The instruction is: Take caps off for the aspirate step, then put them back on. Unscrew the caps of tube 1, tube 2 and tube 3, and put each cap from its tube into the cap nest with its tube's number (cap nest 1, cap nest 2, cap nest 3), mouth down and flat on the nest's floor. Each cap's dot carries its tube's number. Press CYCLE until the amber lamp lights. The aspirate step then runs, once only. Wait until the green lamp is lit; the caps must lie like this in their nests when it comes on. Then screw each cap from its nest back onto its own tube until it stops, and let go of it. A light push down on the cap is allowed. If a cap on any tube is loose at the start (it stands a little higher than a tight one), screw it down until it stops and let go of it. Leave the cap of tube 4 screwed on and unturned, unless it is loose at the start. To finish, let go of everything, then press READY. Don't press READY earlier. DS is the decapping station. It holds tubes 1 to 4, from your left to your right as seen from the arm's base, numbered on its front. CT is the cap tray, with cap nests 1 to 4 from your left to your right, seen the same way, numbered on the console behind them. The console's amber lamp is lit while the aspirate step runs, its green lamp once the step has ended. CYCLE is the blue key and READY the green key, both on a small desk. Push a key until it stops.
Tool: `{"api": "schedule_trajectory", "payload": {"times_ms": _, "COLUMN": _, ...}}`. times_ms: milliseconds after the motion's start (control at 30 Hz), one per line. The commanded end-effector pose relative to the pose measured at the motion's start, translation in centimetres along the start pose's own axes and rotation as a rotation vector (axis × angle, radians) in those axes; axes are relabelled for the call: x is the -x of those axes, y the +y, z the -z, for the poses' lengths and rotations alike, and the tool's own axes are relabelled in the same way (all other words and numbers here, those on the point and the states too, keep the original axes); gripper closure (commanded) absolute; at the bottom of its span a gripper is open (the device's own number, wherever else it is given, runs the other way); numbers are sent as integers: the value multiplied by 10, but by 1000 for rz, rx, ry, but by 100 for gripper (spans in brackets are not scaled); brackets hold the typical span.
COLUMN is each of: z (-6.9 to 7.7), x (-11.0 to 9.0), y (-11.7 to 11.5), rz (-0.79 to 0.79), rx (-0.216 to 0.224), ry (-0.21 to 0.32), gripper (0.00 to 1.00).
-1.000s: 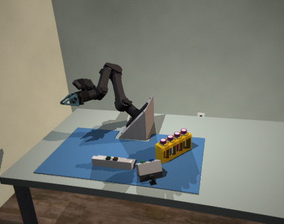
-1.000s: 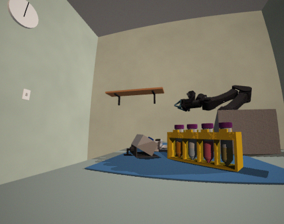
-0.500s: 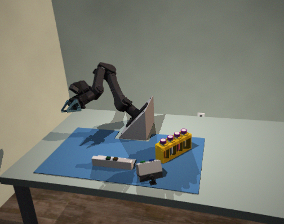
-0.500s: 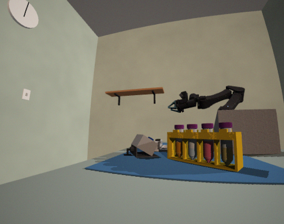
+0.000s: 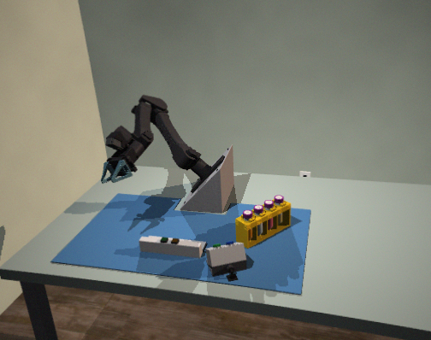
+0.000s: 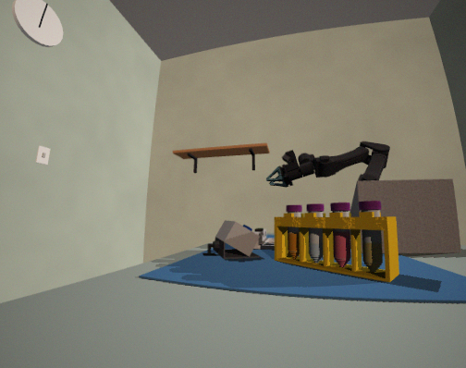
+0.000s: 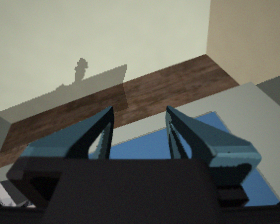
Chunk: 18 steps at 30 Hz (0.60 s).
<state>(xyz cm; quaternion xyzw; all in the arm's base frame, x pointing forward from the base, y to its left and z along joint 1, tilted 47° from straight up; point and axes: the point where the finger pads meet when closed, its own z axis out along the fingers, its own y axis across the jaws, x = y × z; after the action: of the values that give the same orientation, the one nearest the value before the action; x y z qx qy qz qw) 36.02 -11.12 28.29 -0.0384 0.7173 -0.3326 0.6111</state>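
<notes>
Table (image 5: 352, 222) carries the blue mat (image 5: 96, 239). Decapping station (image 5: 264, 228) stands on the mat's right part, all four purple caps (image 5: 258, 208) seated on their tubes. Gripper (image 5: 114, 172) (half-open, holding nothing) hangs over the table's far-left edge, well apart from the station.

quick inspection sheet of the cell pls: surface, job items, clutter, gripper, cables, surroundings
Surface: grey table with a blue mat.
Job's things: yellow rack holds four tubes, all with purple caps on; console and key desk stand on the mat.
Clutter: nothing seen.
Gripper: gripper half open, nothing between the fingers, in the air near the table's far corner, away from the rack.
Cables: nothing seen.
Surroundings: wall shelf, clock, wall plate, wood floor.
</notes>
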Motion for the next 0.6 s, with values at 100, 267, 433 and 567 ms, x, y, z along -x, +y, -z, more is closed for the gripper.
{"api": "schedule_trajectory", "payload": {"times_ms": 100, "z": -9, "x": 1, "y": 21, "rz": 13, "rx": 57, "ry": 34, "gripper": 51}}
{"api": "schedule_trajectory", "payload": {"times_ms": 267, "z": -17, "x": -9, "y": 43, "rz": 42, "rx": 126, "ry": 112, "gripper": 51}}
{"api": "schedule_trajectory", "payload": {"times_ms": 433, "z": -21, "x": -17, "y": 59, "rz": 74, "rx": 188, "ry": 184, "gripper": 51}}
{"api": "schedule_trajectory", "payload": {"times_ms": 567, "z": -23, "x": -24, "y": 73, "rz": 101, "rx": 232, "ry": 236, "gripper": 51}}
